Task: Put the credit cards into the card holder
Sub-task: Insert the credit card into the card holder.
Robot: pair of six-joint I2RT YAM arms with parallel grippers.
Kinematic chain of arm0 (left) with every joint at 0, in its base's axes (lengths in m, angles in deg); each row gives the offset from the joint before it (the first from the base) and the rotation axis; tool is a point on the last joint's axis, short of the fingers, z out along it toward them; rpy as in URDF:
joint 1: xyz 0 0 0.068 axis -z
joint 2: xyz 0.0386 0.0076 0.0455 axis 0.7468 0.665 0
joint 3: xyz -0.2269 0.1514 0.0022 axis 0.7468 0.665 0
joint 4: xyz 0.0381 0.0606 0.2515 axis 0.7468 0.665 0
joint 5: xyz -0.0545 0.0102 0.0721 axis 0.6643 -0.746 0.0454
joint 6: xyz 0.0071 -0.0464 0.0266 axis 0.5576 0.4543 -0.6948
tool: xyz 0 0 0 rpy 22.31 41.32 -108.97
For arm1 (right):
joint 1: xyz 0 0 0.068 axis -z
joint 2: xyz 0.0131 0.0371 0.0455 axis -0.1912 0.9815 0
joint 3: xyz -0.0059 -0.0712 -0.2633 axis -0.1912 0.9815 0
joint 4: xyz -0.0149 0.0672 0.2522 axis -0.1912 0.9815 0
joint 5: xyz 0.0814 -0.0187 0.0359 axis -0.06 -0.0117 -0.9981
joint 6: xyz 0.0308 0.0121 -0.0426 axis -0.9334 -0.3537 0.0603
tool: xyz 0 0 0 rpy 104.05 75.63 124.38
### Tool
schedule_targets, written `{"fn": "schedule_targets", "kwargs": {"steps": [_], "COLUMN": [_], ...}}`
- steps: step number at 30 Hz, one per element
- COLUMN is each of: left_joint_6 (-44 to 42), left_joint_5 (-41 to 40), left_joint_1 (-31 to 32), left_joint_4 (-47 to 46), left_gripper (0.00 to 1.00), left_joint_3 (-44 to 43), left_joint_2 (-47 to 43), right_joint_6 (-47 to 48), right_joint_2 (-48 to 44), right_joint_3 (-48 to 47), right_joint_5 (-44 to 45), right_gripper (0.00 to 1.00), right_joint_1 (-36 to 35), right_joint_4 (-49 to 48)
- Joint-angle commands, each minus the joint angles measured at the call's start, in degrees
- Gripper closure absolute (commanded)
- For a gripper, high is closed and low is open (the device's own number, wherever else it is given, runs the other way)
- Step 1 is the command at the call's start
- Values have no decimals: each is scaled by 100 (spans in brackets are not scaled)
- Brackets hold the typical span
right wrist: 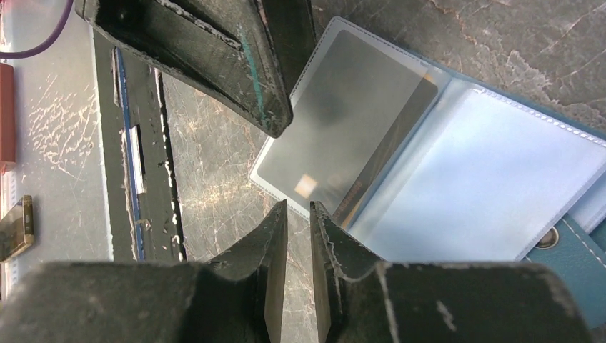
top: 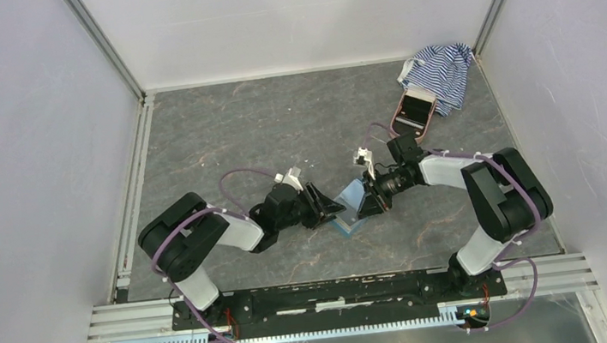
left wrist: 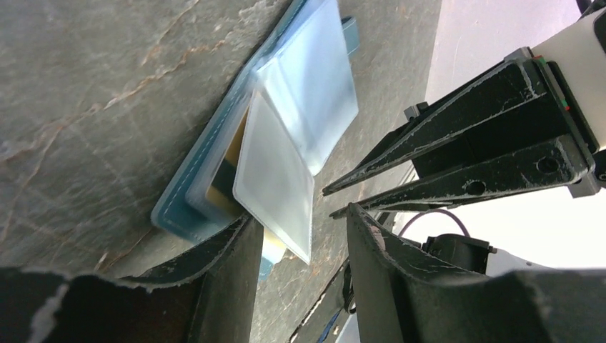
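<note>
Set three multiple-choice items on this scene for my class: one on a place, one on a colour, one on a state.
1. Where on the table does the striped cloth lie?
A far right corner
B near left corner
C centre

2. What colour is the card holder cover?
A red
B teal-blue
C yellow

3. The card holder is
A snapped shut
B rolled up
C lying open

Answers: 1 A, the top view shows it by the far right wall. 2 B, its stitched edge is teal. 3 C, its clear sleeves are spread out.

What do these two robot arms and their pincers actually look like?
Both arms have black joints with white shells and looping purple cables. The left end effector and right end effector each carry two black, wedge-shaped fingers, scuffed pale along the edges, one streaked with teal.
</note>
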Motion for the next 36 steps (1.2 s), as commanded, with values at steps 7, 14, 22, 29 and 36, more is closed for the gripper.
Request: {"fn": "schedule_targets", "kwargs": {"steps": [7,14,22,29,36], "left_joint_6": [221,230,-171,-972,-1797], "left_joint_5": [-81,-93,-449,-1181,-1764], "left_joint_1": [-16,-8,-10,-17,-15], "left_joint_4": [-328,-323,567,2203,2600], "left_gripper": [47,47,46,43,31], "left_joint_3": [256,316,461,435,392], "left_joint_2": [-288,-365,-1226,-2698,-4096], "right_joint_6": [-215,-252,450,2392,2189], "right_joint_2": [118,257,3,-585,-2004], "right_joint_3": [-129,-128,-357,-915,-481], "right_joint_5": [-58,-22,-505,-434,-103], "right_gripper": [76,74,72,70,66], "right_joint_1": [-281,-519,-630,-440,865], "right_joint_4": [-386,-418,139,1785,1192]}}
